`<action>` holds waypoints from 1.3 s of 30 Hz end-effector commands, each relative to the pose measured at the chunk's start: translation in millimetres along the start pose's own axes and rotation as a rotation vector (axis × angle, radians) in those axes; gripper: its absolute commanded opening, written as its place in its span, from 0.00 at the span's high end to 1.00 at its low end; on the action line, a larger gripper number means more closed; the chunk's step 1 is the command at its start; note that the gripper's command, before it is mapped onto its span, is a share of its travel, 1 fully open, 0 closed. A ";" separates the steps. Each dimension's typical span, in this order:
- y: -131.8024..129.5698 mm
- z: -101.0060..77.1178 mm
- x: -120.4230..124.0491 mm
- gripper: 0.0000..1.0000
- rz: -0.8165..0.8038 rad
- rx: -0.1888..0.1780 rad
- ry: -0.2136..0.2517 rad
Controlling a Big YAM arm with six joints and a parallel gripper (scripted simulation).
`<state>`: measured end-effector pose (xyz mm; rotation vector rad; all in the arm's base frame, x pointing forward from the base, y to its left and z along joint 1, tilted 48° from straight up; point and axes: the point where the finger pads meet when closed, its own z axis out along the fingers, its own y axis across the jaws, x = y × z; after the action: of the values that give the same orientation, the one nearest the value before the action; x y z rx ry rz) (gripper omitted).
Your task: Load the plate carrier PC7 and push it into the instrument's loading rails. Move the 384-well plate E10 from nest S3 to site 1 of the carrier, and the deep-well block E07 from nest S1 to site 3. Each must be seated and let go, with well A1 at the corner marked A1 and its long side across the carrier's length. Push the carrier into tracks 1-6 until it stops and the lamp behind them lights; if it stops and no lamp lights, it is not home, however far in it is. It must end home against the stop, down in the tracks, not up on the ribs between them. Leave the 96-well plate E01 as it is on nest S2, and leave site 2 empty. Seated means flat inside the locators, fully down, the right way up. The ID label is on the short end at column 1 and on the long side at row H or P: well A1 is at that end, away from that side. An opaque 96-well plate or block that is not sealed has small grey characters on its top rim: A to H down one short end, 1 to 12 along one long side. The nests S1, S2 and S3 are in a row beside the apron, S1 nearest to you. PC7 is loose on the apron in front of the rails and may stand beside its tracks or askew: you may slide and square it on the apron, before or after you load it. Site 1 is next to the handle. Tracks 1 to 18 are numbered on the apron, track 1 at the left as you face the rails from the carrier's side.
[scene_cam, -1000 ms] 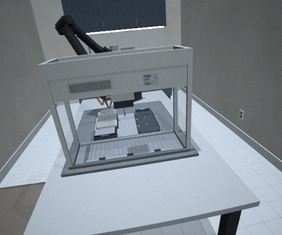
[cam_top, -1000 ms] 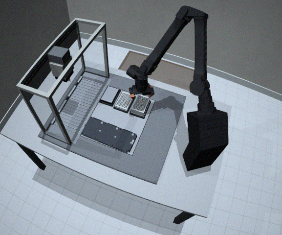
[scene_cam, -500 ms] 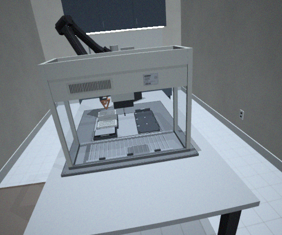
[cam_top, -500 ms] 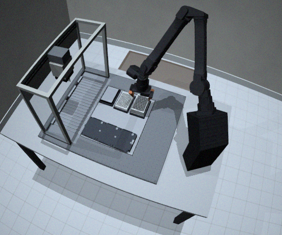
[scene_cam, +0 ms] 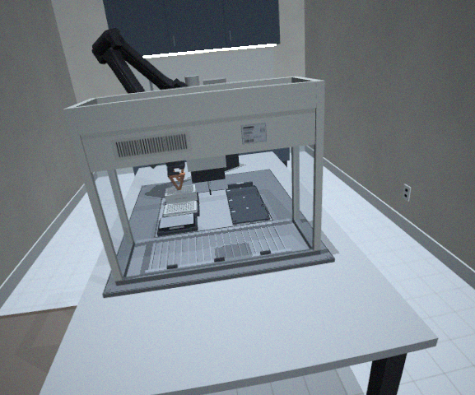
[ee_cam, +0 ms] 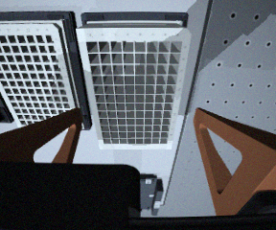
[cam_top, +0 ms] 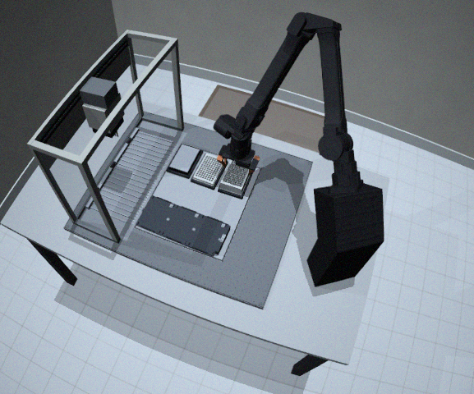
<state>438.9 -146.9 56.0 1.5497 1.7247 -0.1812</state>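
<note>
The deep-well block E07 [cam_top: 233, 178] sits in its nest at the right end of the nest row. It fills the middle of the wrist view [ee_cam: 135, 91], with large square wells. My gripper [cam_top: 237, 162] hovers just above it, open and empty. Its orange fingers stand wide on either side of the block's near end without touching it. The 96-well plate E01 [cam_top: 207, 169] lies in the middle nest and shows at the left in the wrist view [ee_cam: 30, 72]. The flat 384-well plate E10 [cam_top: 184, 158] lies in the far nest. The dark carrier PC7 [cam_top: 183, 224] lies unloaded on the apron.
The ribbed loading rails [cam_top: 137, 169] lie inside the framed instrument [cam_top: 105, 127], left of the nests. A pipetting head [cam_top: 100, 103] hangs under the frame's top. The perforated deck [ee_cam: 243, 72] lies to the right of the block. The robot's base [cam_top: 347, 229] stands at the right.
</note>
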 end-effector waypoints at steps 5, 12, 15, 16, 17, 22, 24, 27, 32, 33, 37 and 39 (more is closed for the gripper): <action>6.3 14.3 -4.5 0.00 0.000 -0.011 -0.008; 9.7 12.5 0.8 0.00 -0.009 -0.020 -0.002; 6.1 17.4 -4.2 0.00 0.000 -0.011 -0.007; 6.1 17.4 -4.2 0.00 0.000 -0.011 -0.007; 6.3 17.5 -2.3 0.00 -0.005 -0.010 -0.005; 5.6 23.4 -4.0 0.00 0.000 -0.010 -0.007; 6.3 24.9 -2.8 0.00 -0.003 -0.012 -0.006; 5.2 28.5 -3.9 0.00 -0.001 -0.010 -0.007; 5.2 32.3 -3.4 0.00 -0.002 -0.010 -0.006; 5.2 32.3 -3.4 0.00 -0.002 -0.010 -0.006; 4.5 36.6 -3.6 0.00 -0.001 -0.009 -0.007; 4.4 38.6 -3.6 0.00 -0.001 -0.009 -0.007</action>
<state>456.1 -164.4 36.9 1.5416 1.7220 -0.1730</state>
